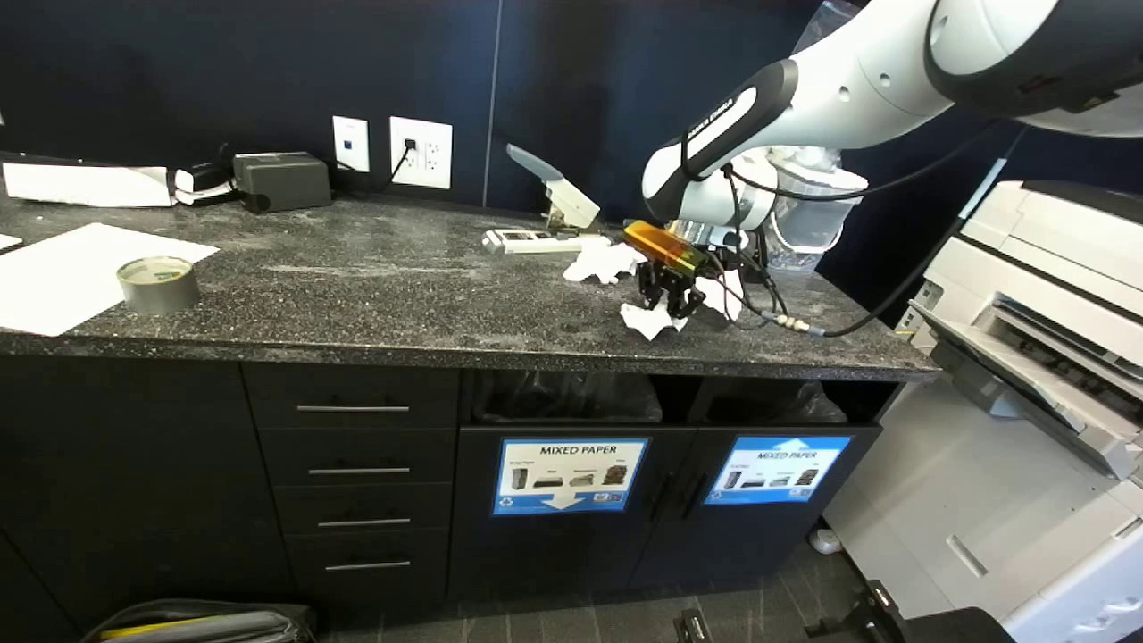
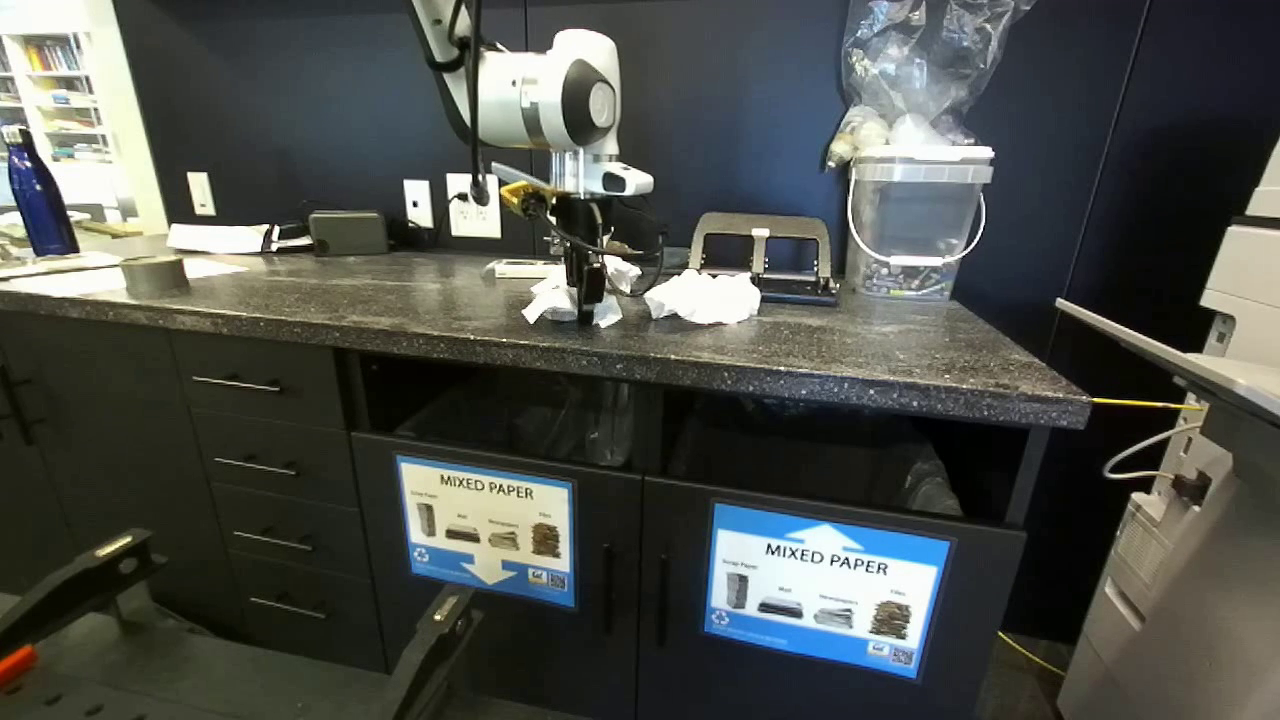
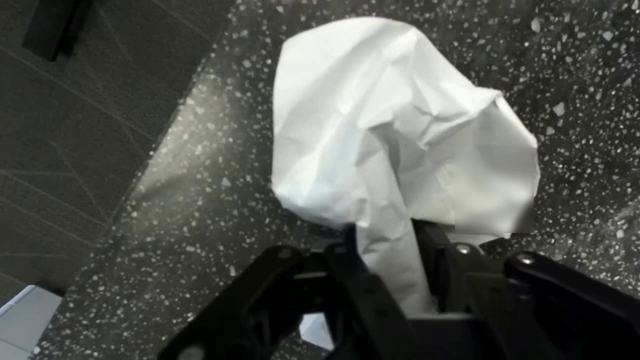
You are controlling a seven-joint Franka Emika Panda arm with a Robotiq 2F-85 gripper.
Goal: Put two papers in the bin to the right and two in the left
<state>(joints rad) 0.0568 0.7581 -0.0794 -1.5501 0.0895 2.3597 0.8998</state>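
Crumpled white papers lie on the dark speckled counter. One paper point(image 1: 650, 321) is under and between my fingers, and fills the wrist view point(image 3: 330, 125) with a fold running between the jaws. My gripper point(image 1: 668, 302) points down at the counter and its fingers press both sides of that fold point(image 3: 387, 240). A second paper point(image 1: 603, 261) lies behind it to the left, and a third paper point(image 2: 705, 297) lies to the right. The left bin point(image 1: 567, 397) and right bin point(image 1: 777, 402) sit in the openings under the counter; their clear liners show and their insides are dark.
A hole punch point(image 2: 765, 225) and a clear bucket point(image 2: 905, 230) stand at the back right. A stapler point(image 1: 571, 201) and a white device point(image 1: 536, 241) lie behind the papers. Tape point(image 1: 159, 286) and a flat sheet point(image 1: 54, 277) are far left. A printer point(image 1: 1054, 268) stands to the right.
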